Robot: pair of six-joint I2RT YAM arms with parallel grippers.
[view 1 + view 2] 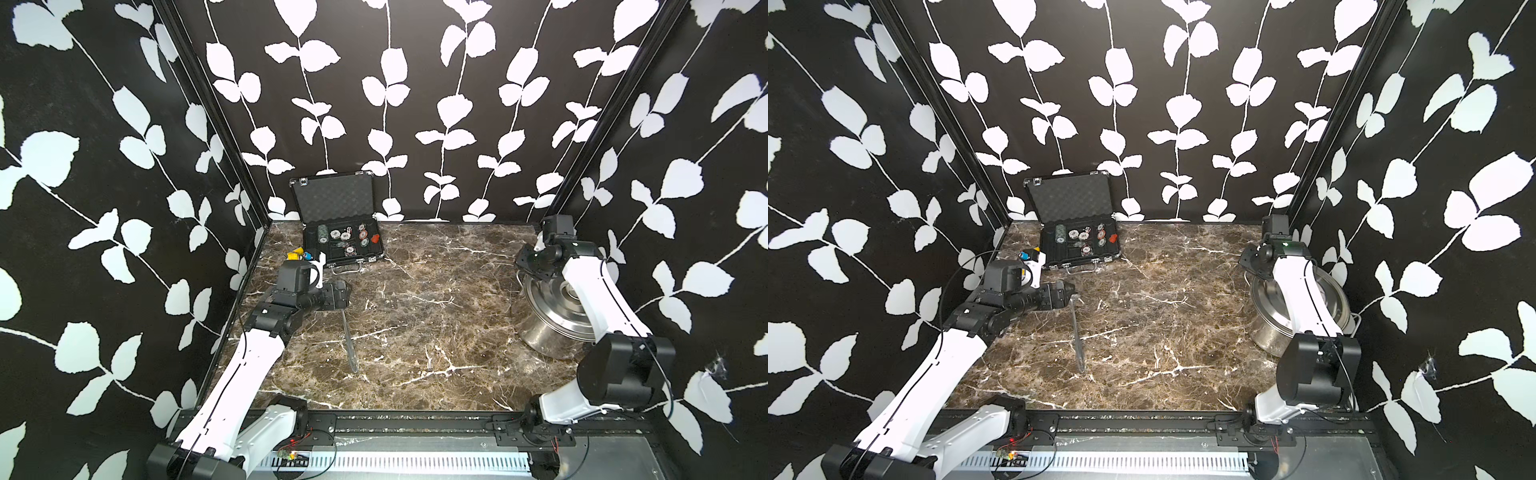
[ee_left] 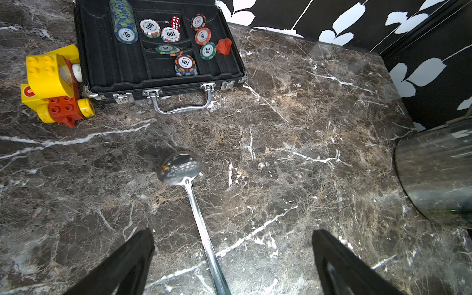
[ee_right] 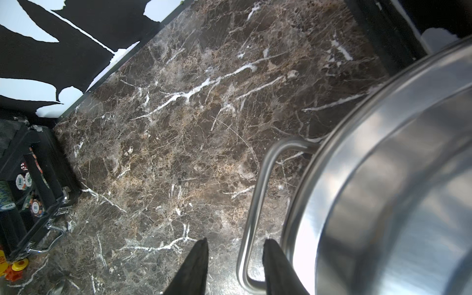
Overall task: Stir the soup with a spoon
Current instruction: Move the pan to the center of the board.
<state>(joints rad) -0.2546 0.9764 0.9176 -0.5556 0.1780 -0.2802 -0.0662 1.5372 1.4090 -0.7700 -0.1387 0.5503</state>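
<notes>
- Spoon (image 2: 195, 204): lies flat on the marble table (image 1: 436, 311), left of centre in both top views. Round bowl points toward the back wall, thin handle toward the front edge.
- Left gripper (image 2: 233, 255): spread wide above the handle, one finger on each side, no contact seen on either side. Holds nothing.
- Right gripper (image 3: 236, 258): fingers partly apart beside the steel pot (image 1: 548, 336), with the pot's loop handle (image 3: 258, 194) running between them. Clear gap on the outer side; contact on the pot side cannot be told. No clamp on the handle.
- Pot: stands at the table's right edge, well apart from the spoon, covered by its steel lid (image 3: 383, 166).
- Black case (image 2: 102, 63): sits open by the back wall, with poker chips (image 2: 150, 26) and a red die (image 2: 175, 22) in its tray. Toy blocks (image 2: 53, 84) lie just beside it.
</notes>
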